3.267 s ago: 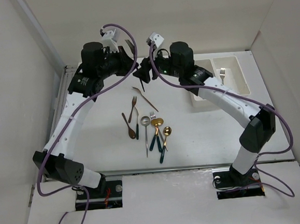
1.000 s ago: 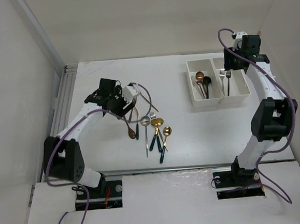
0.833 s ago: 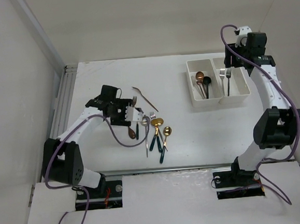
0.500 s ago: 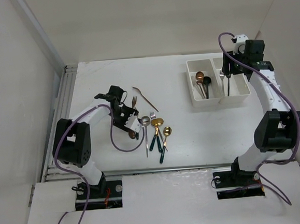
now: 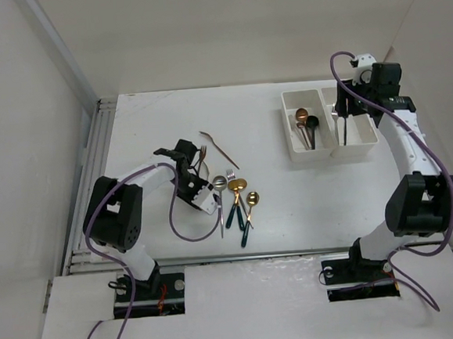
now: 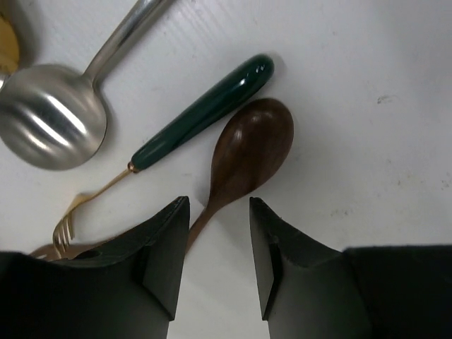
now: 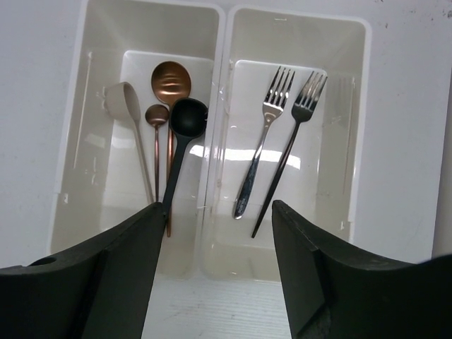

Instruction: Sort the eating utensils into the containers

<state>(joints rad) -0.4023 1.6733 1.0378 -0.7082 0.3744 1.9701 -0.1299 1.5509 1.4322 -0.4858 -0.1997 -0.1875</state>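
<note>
The left end effector [image 6: 218,206], part-open, straddled the wooden spoon's [image 6: 248,150] handle without gripping it, well inside the table [image 5: 141,125] edges. The right end effector [image 7: 217,208] hung part-open and empty over the containers [image 7: 219,85] by the far right corner.

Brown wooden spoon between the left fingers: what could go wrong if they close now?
The left gripper straddles the wooden spoon at its thin neck, so it may pivot when lifted. The green-handled fork lies right beside the spoon's bowl, its gold tines beside one finger, so it could be dragged or pinched.
</note>
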